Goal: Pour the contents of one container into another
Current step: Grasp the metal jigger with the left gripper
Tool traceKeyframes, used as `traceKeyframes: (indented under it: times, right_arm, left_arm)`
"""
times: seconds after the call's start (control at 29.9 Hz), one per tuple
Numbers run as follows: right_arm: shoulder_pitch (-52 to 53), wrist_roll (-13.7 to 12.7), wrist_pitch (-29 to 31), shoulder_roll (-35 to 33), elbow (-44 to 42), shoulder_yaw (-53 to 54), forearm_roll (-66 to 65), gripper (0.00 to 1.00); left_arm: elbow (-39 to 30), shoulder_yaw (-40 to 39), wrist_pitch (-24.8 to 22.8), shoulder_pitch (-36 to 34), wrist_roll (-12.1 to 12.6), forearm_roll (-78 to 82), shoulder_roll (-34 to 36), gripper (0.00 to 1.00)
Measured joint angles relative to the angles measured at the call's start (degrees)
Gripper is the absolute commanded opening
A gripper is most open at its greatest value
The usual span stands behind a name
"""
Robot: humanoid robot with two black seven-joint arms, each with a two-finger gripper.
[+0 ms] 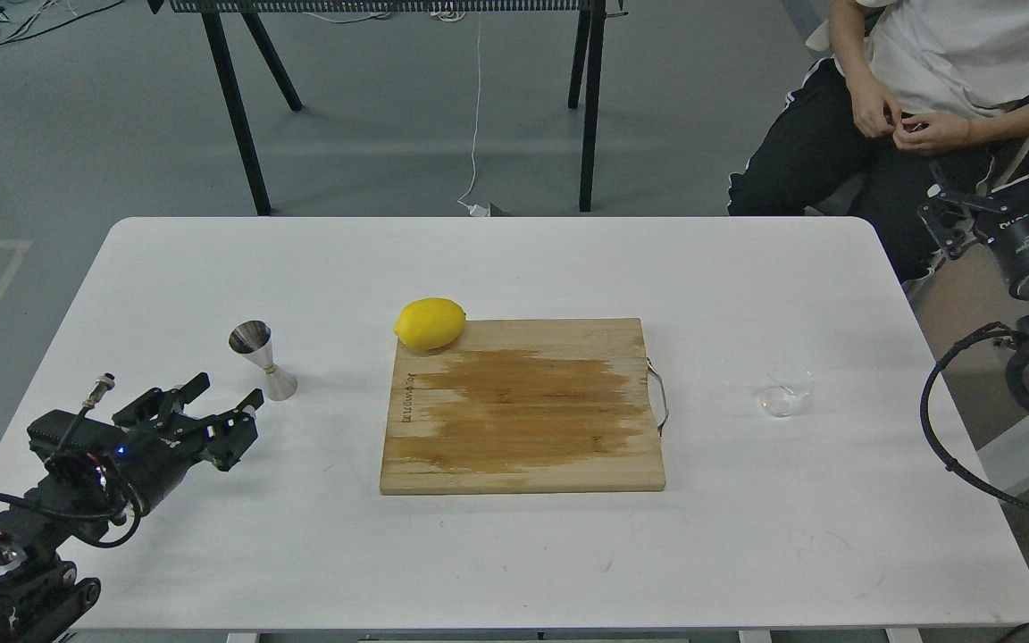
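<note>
The clear glass cup [787, 390] stands upright on the white table [514, 268], to the right of the cutting board. The steel jigger [263, 360] with a gold band at its waist stands upright on the left side of the table. My left gripper [225, 394] hovers low over the table just in front and to the left of the jigger, open, with nothing between its fingers. My right gripper [995, 183] is beyond the table's right edge, well behind and to the right of the cup, its fingers spread open and empty.
A wooden cutting board [522, 406] with a dark stain lies mid-table, and a yellow lemon [430, 323] rests at its back left corner. A seated person [907, 98] is at the back right, close to my right arm. A black-legged stand [238, 116] is behind the table.
</note>
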Motion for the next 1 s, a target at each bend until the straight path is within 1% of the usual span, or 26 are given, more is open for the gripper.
traceKeyframes:
  times: [0.2,0.37,0.47,0.57,0.67,0.77,0.84,0.9,1.0]
  right_arm:
    - [0.1,0.0,0.0,0.1,0.0,0.1,0.0,1.00]
    - [0.1,0.1,0.0,-0.1,0.0,0.1,0.0,1.00]
    - [0.1,0.1,0.0,-0.1,0.0,0.1,0.0,1.00]
    - [0.0,0.1,0.0,-0.1,0.0,0.1,0.0,1.00]
    - [0.0,0.1,0.0,-0.2,0.0,0.1,0.0,1.00]
    - [0.0,0.1,0.0,-0.2,-0.1,0.1,0.0,1.00]
    - [0.0,0.1,0.0,-0.2,-0.1,0.1,0.0,1.00]
    - [-0.1,0.2,0.0,-0.2,-0.1,0.1,0.0,1.00]
    - [-0.1,0.2,0.0,-0.2,-0.2,0.1,0.0,1.00]
  left_arm:
    - [6.7,3.0,0.0,-4.1,0.0,-0.1,-3.8,0.76]
    - [10.1,4.5,0.0,-6.1,0.0,-0.5,-6.2,0.75]
    - [11.7,4.6,0.0,-7.2,0.0,-0.7,-7.4,0.72]
    - [12.6,4.6,0.0,-7.9,0.1,-0.9,-8.3,0.65]
    - [13.6,4.6,0.0,-8.4,0.1,-0.9,-8.8,0.52]
    - [15.0,4.6,0.0,-9.2,0.1,-1.0,-9.6,0.41]
    - [15.7,4.6,0.0,-9.7,0.1,-1.0,-9.9,0.30]
    - [16.0,4.6,0.0,-9.8,0.1,-1.0,-10.0,0.27]
    - [16.1,4.7,0.0,-9.8,0.0,-0.9,-10.0,0.18]
